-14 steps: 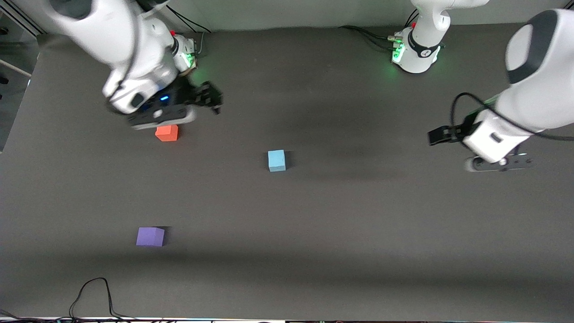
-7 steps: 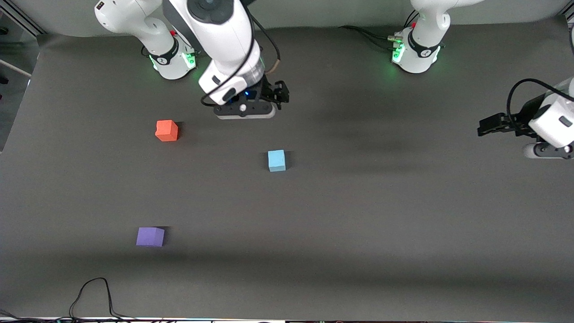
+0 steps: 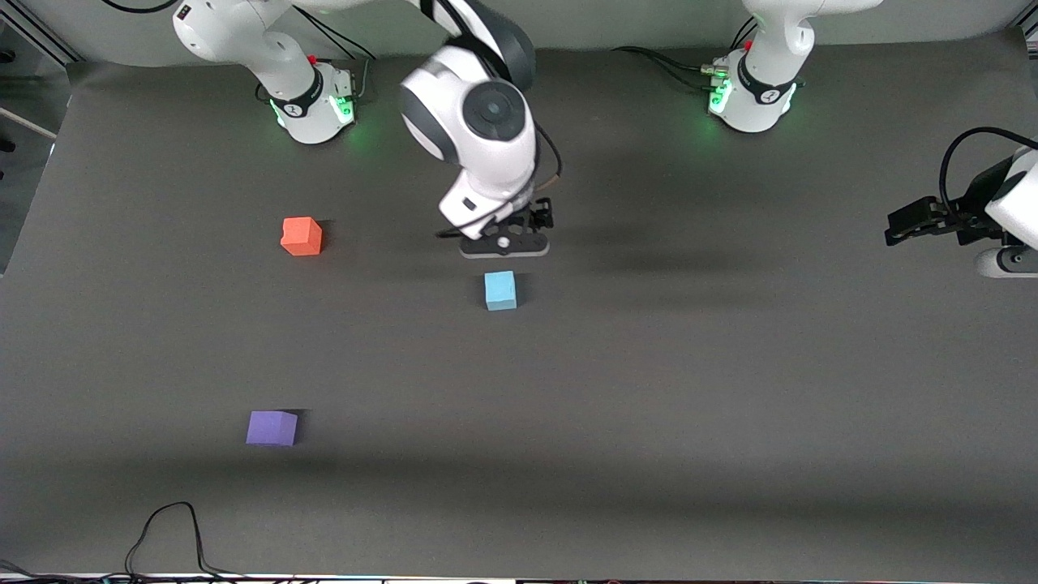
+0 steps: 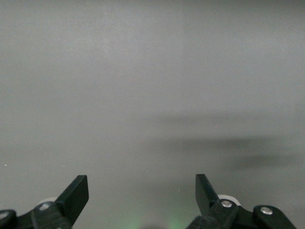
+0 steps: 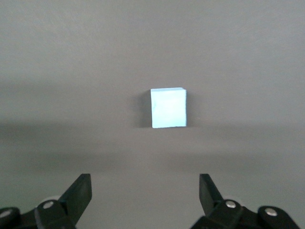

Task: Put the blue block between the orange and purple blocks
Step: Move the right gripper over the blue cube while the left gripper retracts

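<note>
Nearest the front camera, toward the right arm's end of the table (image 3: 649, 405): purple block (image 3: 272, 427), a small matte violet cube, alone. Farther back, near mid-table: blue block (image 3: 500, 289), a light sky-blue matte cube of like size, flat on the table, edges crisp, untouched. Just above and a little farther back: right gripper (image 3: 504, 243), up in the air, jaws spread wide and empty, block seen ahead of them in the right wrist view (image 5: 168, 108). Farther still, toward the right arm's end: orange block (image 3: 302, 236), an orange-red cube. Over the left arm's end: left gripper (image 3: 1005, 261), waiting, jaws released, holding nothing.
</note>
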